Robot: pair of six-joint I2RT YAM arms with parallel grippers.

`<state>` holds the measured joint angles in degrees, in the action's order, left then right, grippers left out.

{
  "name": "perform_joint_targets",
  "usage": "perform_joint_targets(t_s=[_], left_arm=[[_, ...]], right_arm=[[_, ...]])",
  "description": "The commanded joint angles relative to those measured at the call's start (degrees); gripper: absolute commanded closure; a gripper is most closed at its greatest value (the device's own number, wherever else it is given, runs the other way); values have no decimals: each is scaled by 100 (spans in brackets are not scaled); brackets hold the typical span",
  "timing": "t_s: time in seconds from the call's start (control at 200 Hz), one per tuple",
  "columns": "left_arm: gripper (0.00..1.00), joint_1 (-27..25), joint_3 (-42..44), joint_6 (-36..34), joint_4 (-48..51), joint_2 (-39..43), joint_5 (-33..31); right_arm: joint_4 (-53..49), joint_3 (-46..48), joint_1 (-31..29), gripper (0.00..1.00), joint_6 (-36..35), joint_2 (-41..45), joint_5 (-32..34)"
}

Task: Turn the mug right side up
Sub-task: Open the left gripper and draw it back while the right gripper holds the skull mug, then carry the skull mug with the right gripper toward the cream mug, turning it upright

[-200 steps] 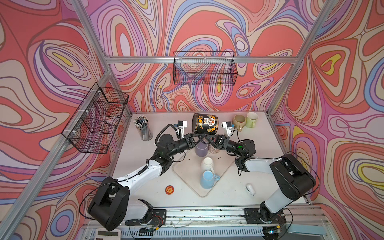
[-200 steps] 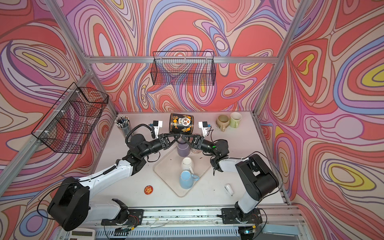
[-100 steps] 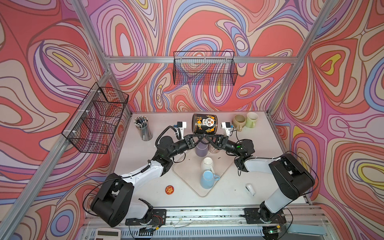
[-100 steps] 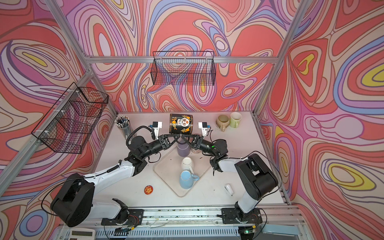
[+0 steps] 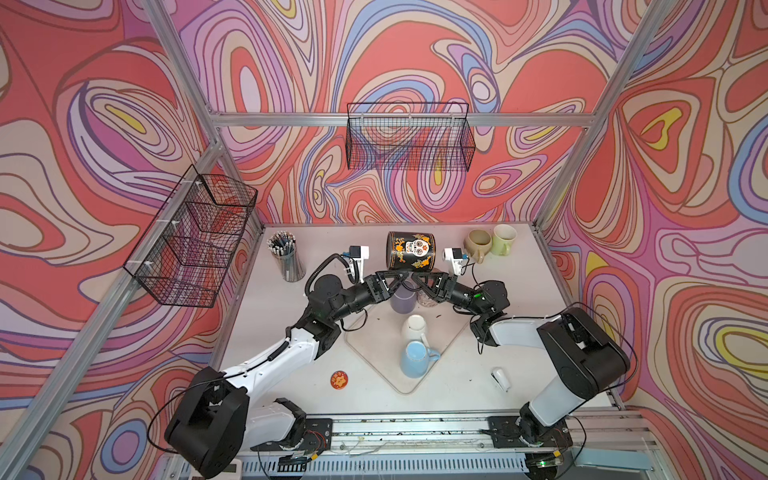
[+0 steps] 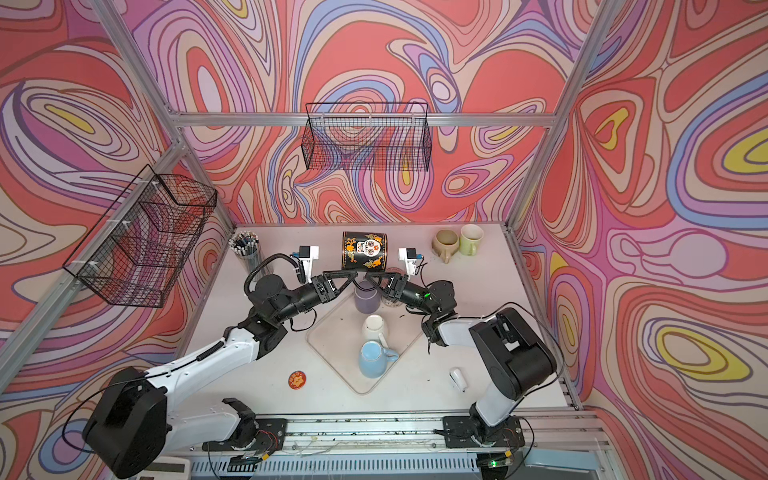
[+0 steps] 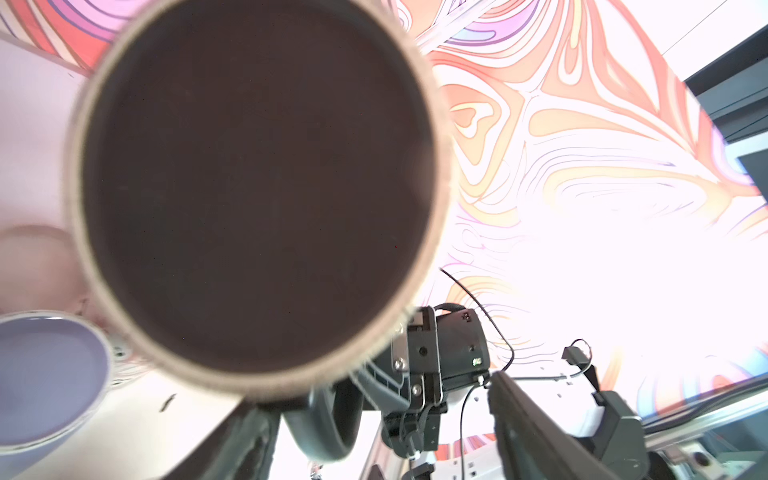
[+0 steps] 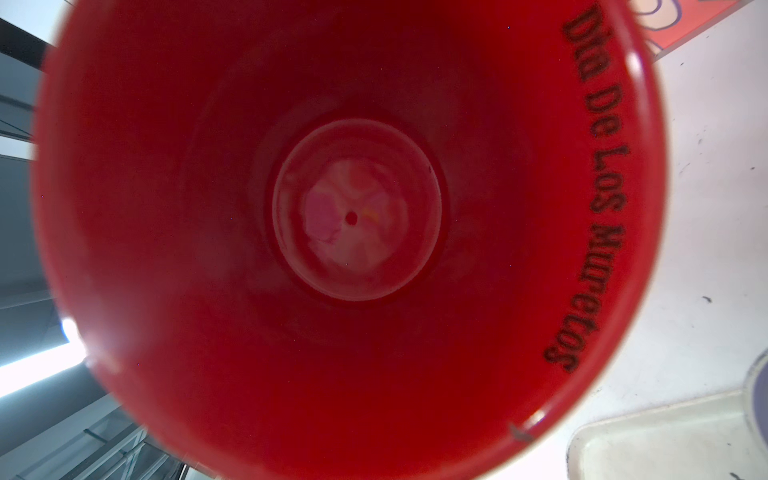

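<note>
While sideways, empty mug (image 5: 410,251) clamped in right end effector (image 5: 420,278); left end effector (image 5: 400,279) apart.

Skull mug (image 5: 410,253): ceramic, with a glossy black glaze and printed decoration outside and a shiny red glaze inside. Its foot ring (image 7: 74,199) looks bare, pale and rough.
Lavender mug (image 5: 402,297), white mug (image 5: 415,326), blue mug (image 5: 415,361): smooth glazed ceramic with a soft sheen.
Tray (image 5: 376,351): opaque off-white, smooth plastic.
Tabletop (image 5: 519,291): matt and pale, lightly speckled with grit.
Wall baskets (image 5: 409,141): thin black coated wire mesh.
Cage frame (image 5: 291,119): brushed aluminium profile.
Arm shells (image 5: 274,360): smooth white plastic, semi-gloss.
Joint housings (image 5: 208,428): matt black.
Walls (image 5: 415,62): flat printed sheet, matt.
</note>
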<state>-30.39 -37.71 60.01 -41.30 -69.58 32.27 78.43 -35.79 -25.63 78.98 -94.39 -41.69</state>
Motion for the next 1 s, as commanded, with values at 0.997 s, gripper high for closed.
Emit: perform_joint_targets(t_s=[0.997], left_arm=[[0,130,-1498,-2608,6627,2240,-3028]], right_arm=[[-8938,-3262,463,100,-4666,1596,1728]])
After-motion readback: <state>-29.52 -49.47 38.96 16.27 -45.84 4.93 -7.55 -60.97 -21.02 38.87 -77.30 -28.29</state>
